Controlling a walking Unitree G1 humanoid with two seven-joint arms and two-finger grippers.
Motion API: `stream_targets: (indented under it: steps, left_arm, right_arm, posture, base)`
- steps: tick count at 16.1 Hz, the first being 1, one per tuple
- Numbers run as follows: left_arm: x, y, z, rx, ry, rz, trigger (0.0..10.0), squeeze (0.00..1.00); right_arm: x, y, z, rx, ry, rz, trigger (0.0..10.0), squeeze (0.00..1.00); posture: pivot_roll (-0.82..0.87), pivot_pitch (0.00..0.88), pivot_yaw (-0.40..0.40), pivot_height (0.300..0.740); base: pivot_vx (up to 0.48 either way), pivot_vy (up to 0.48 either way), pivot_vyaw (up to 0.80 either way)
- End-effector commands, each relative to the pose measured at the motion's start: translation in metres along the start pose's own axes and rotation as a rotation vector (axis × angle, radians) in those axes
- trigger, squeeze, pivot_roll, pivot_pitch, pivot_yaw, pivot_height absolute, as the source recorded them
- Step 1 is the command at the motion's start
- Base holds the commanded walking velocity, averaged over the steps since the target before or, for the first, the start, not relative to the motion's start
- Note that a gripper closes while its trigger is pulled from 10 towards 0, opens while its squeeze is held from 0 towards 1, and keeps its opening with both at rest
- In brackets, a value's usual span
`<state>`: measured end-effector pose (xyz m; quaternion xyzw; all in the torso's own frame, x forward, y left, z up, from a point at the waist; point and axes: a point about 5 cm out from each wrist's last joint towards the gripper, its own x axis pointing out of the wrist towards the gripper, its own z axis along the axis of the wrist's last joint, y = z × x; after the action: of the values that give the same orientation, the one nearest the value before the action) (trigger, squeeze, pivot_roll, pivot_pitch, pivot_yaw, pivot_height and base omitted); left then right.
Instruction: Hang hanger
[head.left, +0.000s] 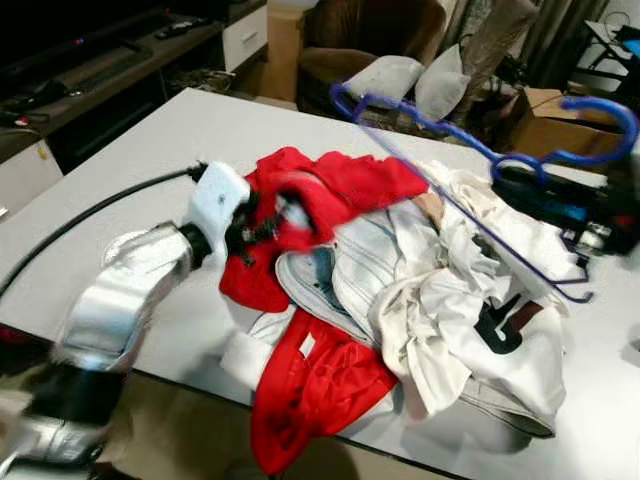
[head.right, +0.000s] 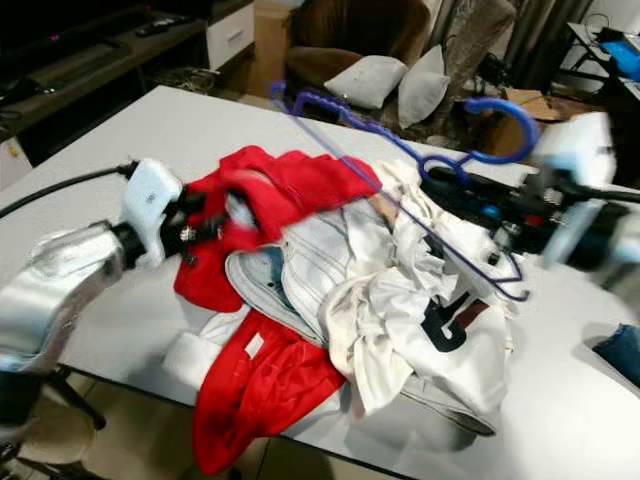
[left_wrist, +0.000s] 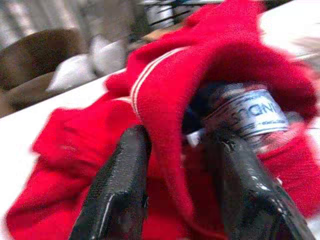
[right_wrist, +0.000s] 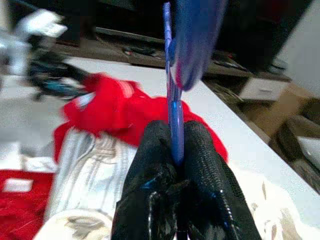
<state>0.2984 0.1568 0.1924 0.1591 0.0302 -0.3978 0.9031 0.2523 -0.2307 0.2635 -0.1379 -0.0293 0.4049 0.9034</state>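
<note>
A blue wire hanger (head.left: 452, 178) hangs tilted above the clothes pile, its hook (head.left: 606, 112) at the right. My right gripper (head.right: 462, 192) is shut on the hanger near the hook; in the right wrist view the black fingers (right_wrist: 200, 150) pinch the blue bar (right_wrist: 173, 120). A red garment (head.left: 345, 183) lies at the back left of the pile. My left gripper (head.left: 268, 226) is shut on its collar, with red cloth (left_wrist: 165, 100) between the two fingers (left_wrist: 125, 165).
The white table (head.left: 150, 150) holds a heap with a pale denim piece (head.left: 345, 262), a white shirt (head.left: 470, 300) and more red cloth (head.left: 310, 385) hanging over the front edge. Behind stand a brown armchair (head.left: 370, 30) with pillows, a dark low cabinet (head.left: 90, 70) and a cardboard box (head.left: 545, 125).
</note>
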Motion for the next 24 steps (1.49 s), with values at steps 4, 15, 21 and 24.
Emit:
stream_targets:
  steps: [4,15,21,24]
  left_arm:
    - [-0.033,0.001,0.036,-0.001,-0.141,-0.134,10.0,1.0]
    - [-0.009,0.023,0.078,-0.141,-0.37,0.295,10.0,0.0]
    - [0.018,0.0,0.044,-0.133,-0.241,0.459,10.0,0.0]
    - [0.024,-0.007,0.036,-0.147,-0.222,0.487,10.0,0.0]
  right_arm:
    - [0.016,-0.002,-0.012,0.054,0.003,-0.167,10.0,0.0]
    - [0.039,-0.001,-0.02,0.095,0.033,-0.69,10.0,0.0]
    - [0.043,0.019,-0.025,0.058,0.055,-0.881,10.0,0.0]
    - [0.041,0.025,-0.027,0.103,0.032,-0.917,10.0,0.0]
  posture:
    - [0.11,0.0,-0.038,0.74]
    - [0.11,0.0,-0.035,0.74]
    - [0.07,0.0,-0.017,0.74]
    - [0.06,0.0,-0.012,0.74]
  base:
    - [0.0,0.0,0.0]
    - [0.0,0.0,0.0]
    - [0.0,0.0,0.0]
    - [0.0,0.0,0.0]
